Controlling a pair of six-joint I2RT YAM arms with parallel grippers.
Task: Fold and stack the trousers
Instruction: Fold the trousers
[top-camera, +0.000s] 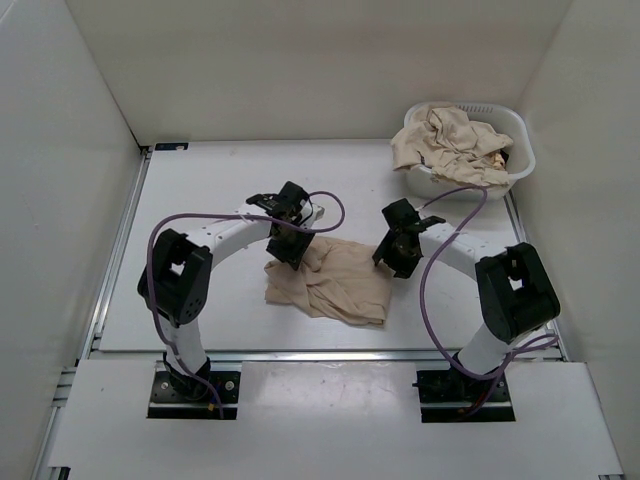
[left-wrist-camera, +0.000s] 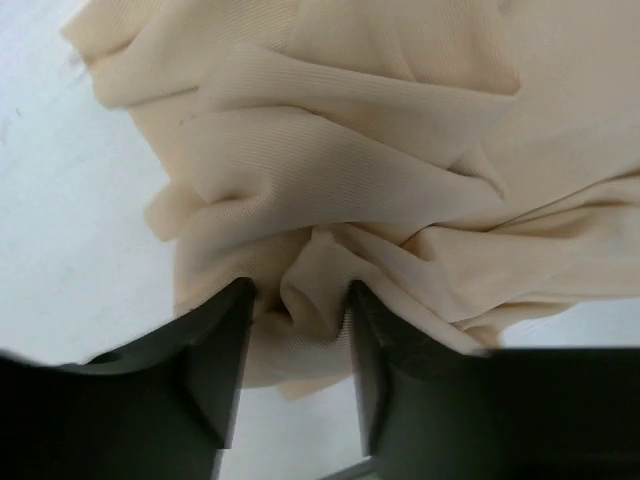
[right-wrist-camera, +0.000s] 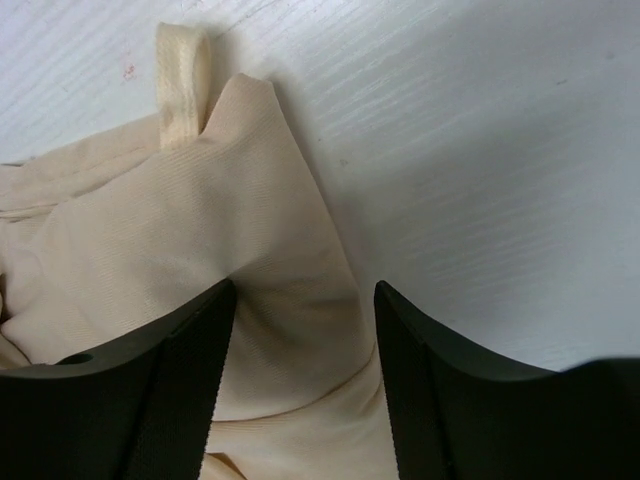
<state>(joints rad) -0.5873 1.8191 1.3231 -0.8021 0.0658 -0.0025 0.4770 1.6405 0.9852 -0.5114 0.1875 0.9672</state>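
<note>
The light beige trousers lie crumpled in a loose heap on the white table between my two arms. My left gripper is down on the heap's upper left corner. In the left wrist view it is closing on a bunched fold of the trousers, with wrinkles running out from the fold. My right gripper is at the heap's upper right corner. In the right wrist view it is open, its jaws straddling the edge of the cloth near a small belt loop.
A white slotted laundry basket stands at the back right, holding more beige cloth. White walls close in the table on the left, back and right. Purple cables loop off both arms.
</note>
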